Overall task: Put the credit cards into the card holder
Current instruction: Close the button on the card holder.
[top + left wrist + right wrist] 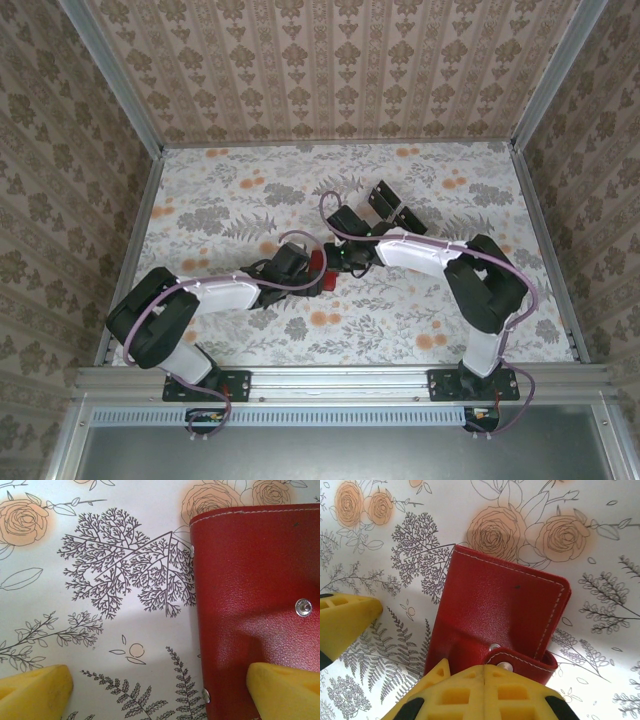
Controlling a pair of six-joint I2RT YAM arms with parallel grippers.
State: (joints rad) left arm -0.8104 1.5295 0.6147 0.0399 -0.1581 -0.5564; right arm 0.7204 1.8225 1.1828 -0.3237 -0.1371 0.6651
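Your right gripper (484, 682) is clenched: its two yellow fingers are pressed flat together with no gap between them. Its tips sit right at the closure tab (522, 661) of the red card holder (500, 605). The tab curls over the near edge of the holder, and its snap stands just beside the stud on the red face. You cannot tell from here whether the tips pinch the tab or only touch it.

Your left gripper (160, 692) is spread wide and holds nothing. One of its fingertips (32, 690) is over the bare floral table, the other is over the red leather at the holder's near corner, and the holder's left edge falls between them.

The card holder (318, 268) lies folded, red side up, near the middle of the table (450, 310), under the spot where both wrists meet. In the right wrist view another yellow fingertip (345, 620) sits left of the holder, apart from it.

Two small black credit cards (384, 199) sit further back on the table, well apart from the holder.
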